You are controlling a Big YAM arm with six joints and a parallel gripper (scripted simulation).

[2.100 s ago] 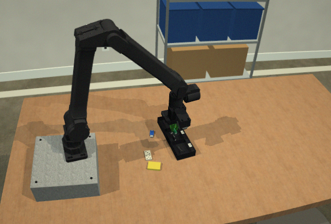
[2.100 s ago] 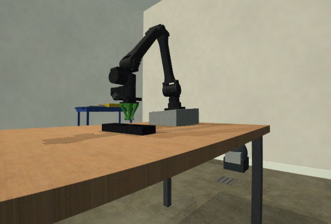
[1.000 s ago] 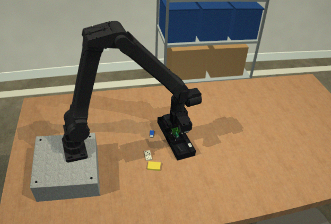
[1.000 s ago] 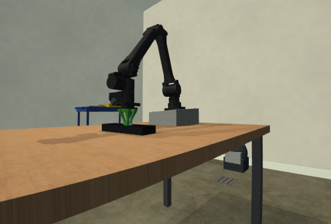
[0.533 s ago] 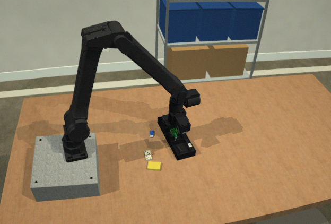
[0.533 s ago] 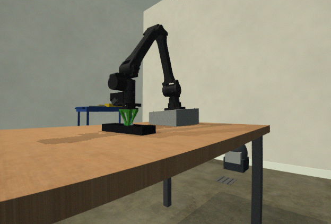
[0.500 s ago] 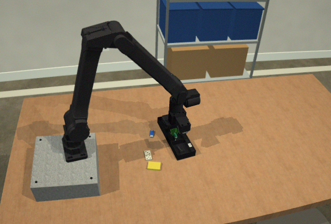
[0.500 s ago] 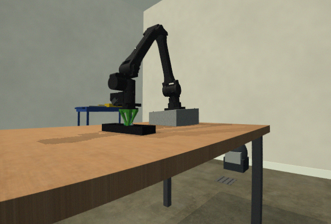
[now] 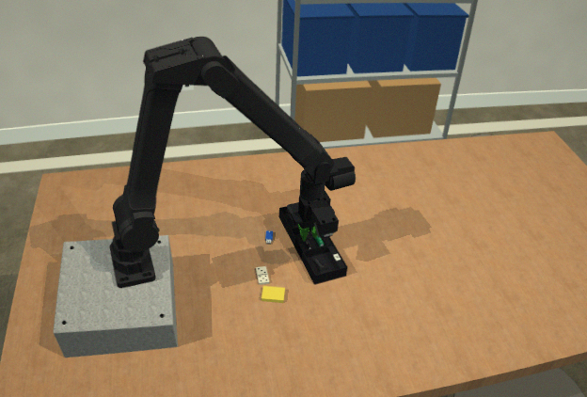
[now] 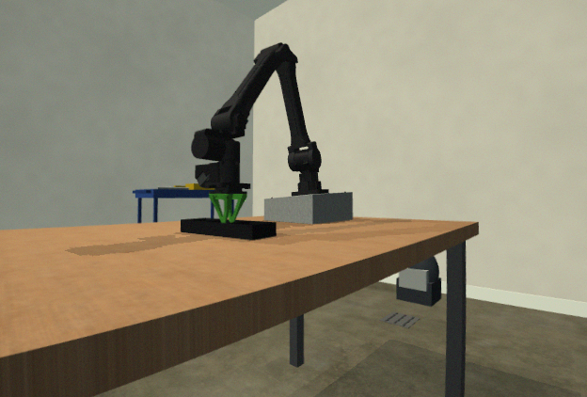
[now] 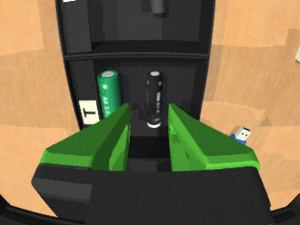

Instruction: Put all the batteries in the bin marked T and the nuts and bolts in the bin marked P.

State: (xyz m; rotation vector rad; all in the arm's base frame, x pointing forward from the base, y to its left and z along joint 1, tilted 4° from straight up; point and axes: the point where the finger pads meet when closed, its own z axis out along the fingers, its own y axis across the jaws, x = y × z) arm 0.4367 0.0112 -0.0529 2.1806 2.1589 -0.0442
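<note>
My gripper point(image 11: 149, 111) with its green fingers hangs just above the black bin marked T point(image 11: 131, 111), and it also shows in the top view point(image 9: 309, 236) and the exterior view point(image 10: 227, 214). The fingers stand apart with nothing between them. A green battery point(image 11: 110, 92) lies in bin T beside the T label. A black battery point(image 11: 153, 99) lies next to it in the same bin, seen through the gap between the fingers.
The three bins form one long black tray point(image 9: 312, 247) on the table. A blue USB stick point(image 9: 269, 236), a domino point(image 9: 261, 275) and a yellow block point(image 9: 273, 293) lie to its left. The arm's grey base block point(image 9: 113, 295) stands at the front left.
</note>
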